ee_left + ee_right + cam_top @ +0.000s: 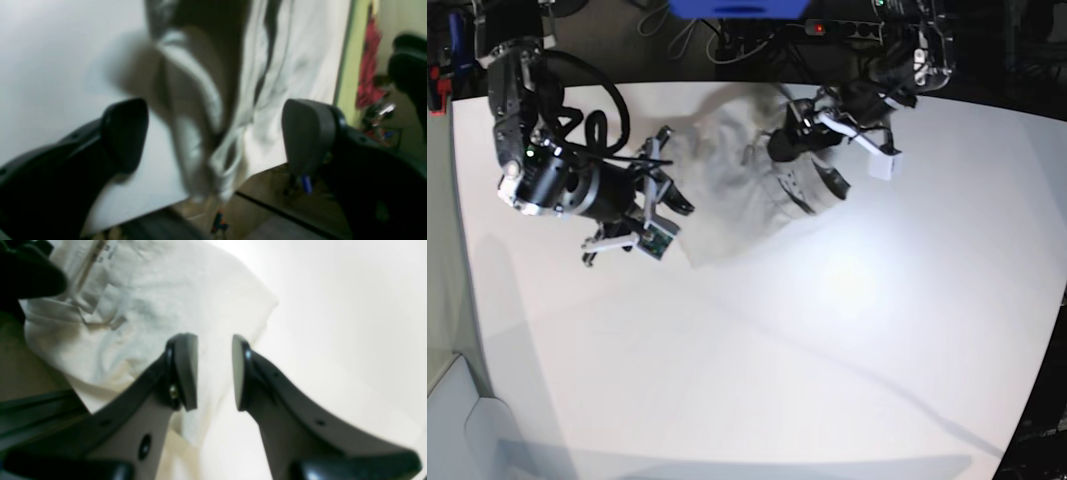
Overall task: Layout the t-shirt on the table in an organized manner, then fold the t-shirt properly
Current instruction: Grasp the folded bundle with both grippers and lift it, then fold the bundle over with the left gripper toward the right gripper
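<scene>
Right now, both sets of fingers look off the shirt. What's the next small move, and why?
Probably regrasp: lower the left gripper onto a shirt edge. The t-shirt lies bunched near the table's far edge, both grippers open and holding nothing, so it isn't yet spread.

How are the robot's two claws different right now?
The left gripper has its jaws spread very wide, while the right gripper shows only a narrow gap. The left gripper hangs over bunched, blurred folds of the t-shirt at the table edge; the right gripper sits over the t-shirt's flatter side edge. Both have dark fingers, and neither grips the cloth.
</scene>
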